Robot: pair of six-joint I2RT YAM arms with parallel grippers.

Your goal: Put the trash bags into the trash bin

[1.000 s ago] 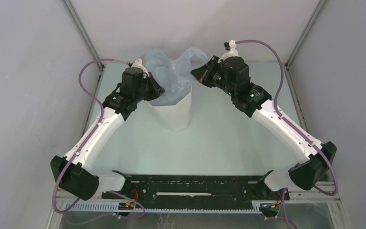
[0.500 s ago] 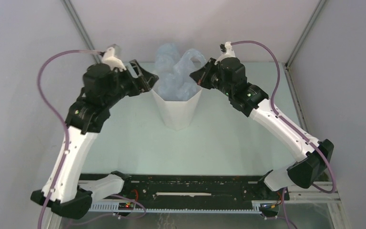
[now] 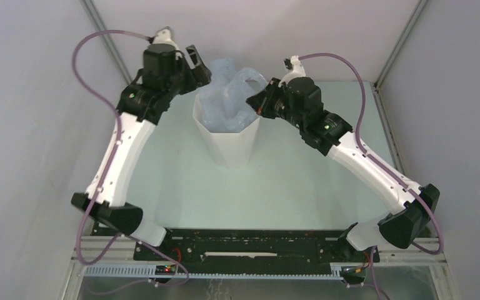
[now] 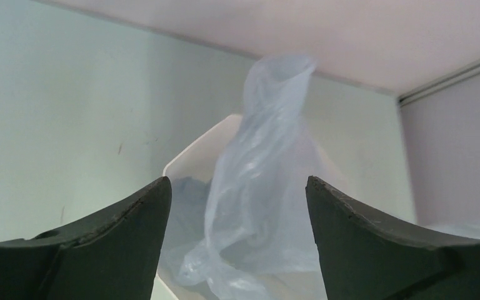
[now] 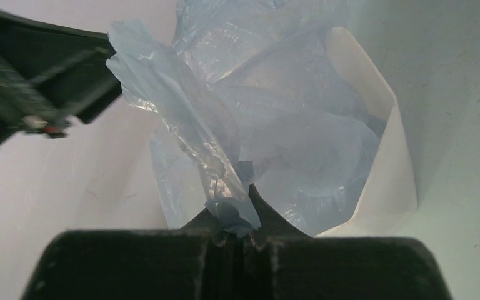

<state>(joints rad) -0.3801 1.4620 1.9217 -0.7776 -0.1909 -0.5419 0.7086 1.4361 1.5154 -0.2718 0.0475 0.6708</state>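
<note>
The right tool (image 5: 237, 232) is pinching a twisted strip of the trash bag (image 5: 300, 144) between fingers pressed together. Just ahead of it, the rest of the bag is sitting bunched in the mouth of the trash bin (image 5: 387, 175), partly billowing above the rim. The left tool (image 4: 237, 182) is hovering spread, gripping nothing. Beyond its fingers the bag is rising from the bin, which is standing on the worktop (image 4: 56, 125).

Right gripper (image 5: 236, 234) is pinched tight on a twisted strand of the trash bag (image 5: 300, 144), with film bunched at the fingertips. The strand runs up-left to a ragged tip just beside the left arm (image 5: 31, 81), which is dark and blurred. The rest of the bag is crumpled in the trash bin (image 5: 390, 175) mouth and hides the left rim. The right rim is bare. Pale table (image 5: 462, 75) at right.
</note>
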